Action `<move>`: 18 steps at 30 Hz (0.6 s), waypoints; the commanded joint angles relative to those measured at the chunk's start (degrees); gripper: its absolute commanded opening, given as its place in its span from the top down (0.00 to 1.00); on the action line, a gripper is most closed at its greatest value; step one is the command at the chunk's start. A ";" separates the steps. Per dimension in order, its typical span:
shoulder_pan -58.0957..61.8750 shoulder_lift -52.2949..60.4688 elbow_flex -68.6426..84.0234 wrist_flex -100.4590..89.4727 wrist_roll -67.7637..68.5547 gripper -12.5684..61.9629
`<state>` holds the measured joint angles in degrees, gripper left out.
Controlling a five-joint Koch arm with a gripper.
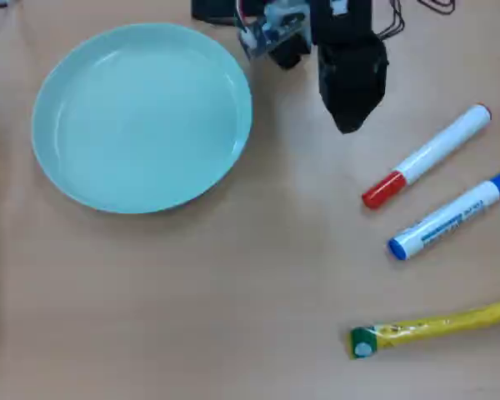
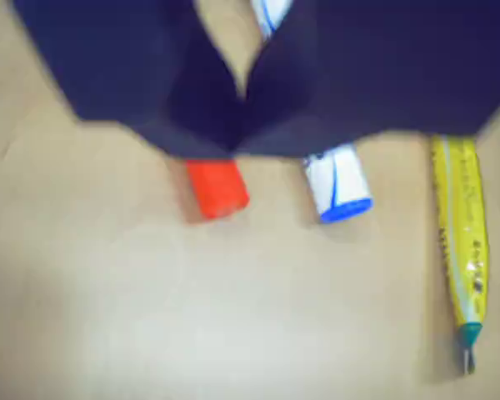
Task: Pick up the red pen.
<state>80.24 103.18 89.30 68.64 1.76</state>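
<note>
The gripper point(image 1: 347, 125) is hovering closed and empty, needing to open and straddle the red pen point(image 1: 427, 155) mid-barrel on the desk point(image 1: 233, 300).

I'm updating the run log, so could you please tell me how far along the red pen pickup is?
Nothing is done yet: the red pen lies flat on the table beside the blue-capped marker. In hand: the pincer hovers near the pen, up and to the left of it in the overhead view, its tips together in the wrist view, holding nothing. Left: open, descend over the pen, close and lift.
</note>
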 commanded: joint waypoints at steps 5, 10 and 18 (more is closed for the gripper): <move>-1.05 2.46 10.11 -10.28 1.32 0.94; -1.05 2.46 10.11 -10.28 1.32 0.94; -0.97 2.55 10.20 -9.58 1.49 0.94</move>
<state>79.19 104.24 102.66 61.17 2.90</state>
